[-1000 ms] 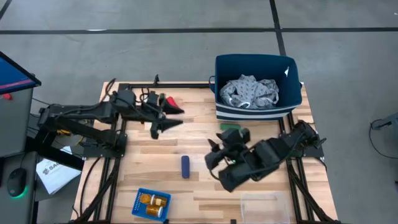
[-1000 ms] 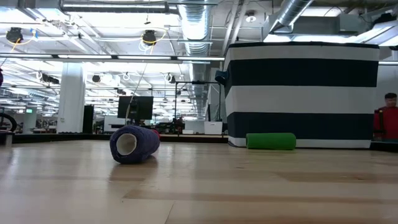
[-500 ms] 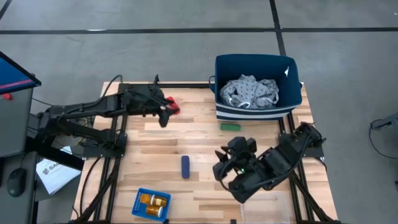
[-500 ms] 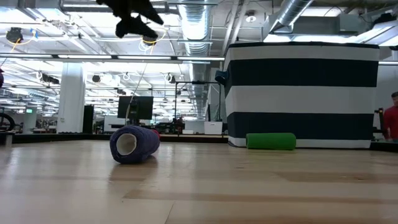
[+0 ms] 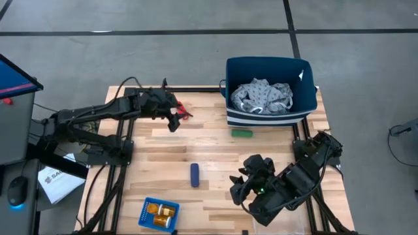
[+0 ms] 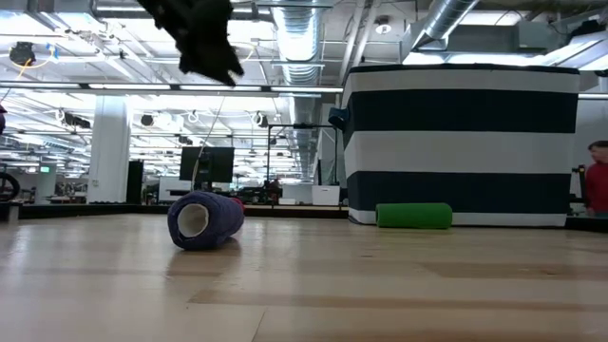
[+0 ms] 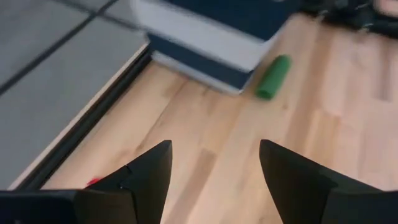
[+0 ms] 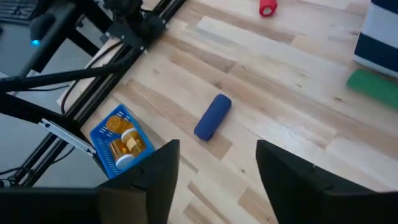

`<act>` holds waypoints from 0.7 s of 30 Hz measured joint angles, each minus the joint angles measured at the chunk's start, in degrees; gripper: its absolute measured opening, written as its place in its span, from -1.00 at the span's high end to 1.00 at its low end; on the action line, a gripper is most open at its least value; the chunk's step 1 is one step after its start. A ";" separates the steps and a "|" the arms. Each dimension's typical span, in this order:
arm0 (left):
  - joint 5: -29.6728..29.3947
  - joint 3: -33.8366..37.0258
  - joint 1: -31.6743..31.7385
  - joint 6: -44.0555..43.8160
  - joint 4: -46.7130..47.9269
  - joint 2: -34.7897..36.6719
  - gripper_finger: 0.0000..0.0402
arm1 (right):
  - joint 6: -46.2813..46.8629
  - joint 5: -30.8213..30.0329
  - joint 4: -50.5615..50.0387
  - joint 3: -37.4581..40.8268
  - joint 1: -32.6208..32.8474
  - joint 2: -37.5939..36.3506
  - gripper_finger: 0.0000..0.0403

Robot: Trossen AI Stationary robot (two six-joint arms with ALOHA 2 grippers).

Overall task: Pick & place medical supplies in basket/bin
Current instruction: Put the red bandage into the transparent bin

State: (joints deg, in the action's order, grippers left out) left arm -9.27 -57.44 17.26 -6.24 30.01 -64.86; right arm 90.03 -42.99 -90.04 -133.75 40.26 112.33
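Observation:
My left gripper [image 5: 175,119] hangs open over the table's far left part, right beside the short red cylinder [image 5: 184,113], which lies on the wood and peeks in beside one finger as a red sliver [image 7: 93,182]. My right gripper [image 5: 240,187] is open above the near middle and holds nothing. The dark blue cylinder [image 5: 194,174] lies on its side mid-table. The green cylinder [image 5: 241,133] lies in front of the navy striped bin [image 5: 304,104], and the grey patterned garment [image 5: 263,94] lies inside it. The blue basket [image 5: 149,210] holds the orange pill bottles [image 8: 124,142]. My right arm hides the clear tray.
The navy bin stands at the table's far right corner and the blue basket at its near left edge. Bare wood lies between the blue cylinder and the green one. Black frame rails run along the table's sides. A person [image 6: 597,176] shows in the room behind.
My right gripper has drawn back from beside the green cylinder toward the table's near edge. My left gripper has turned, shifted toward the far edge close to the red cylinder, and come down into the top of the low view. No object has moved.

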 joint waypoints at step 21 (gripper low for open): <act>2.47 0.07 18.29 -37.40 -0.03 -21.66 -0.16 | 6.04 2.87 0.03 0.00 3.64 0.00 -0.24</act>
State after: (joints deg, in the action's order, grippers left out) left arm -6.80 -57.37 35.55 -43.64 29.98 -86.52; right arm 96.07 -40.12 -90.02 -133.75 43.90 112.33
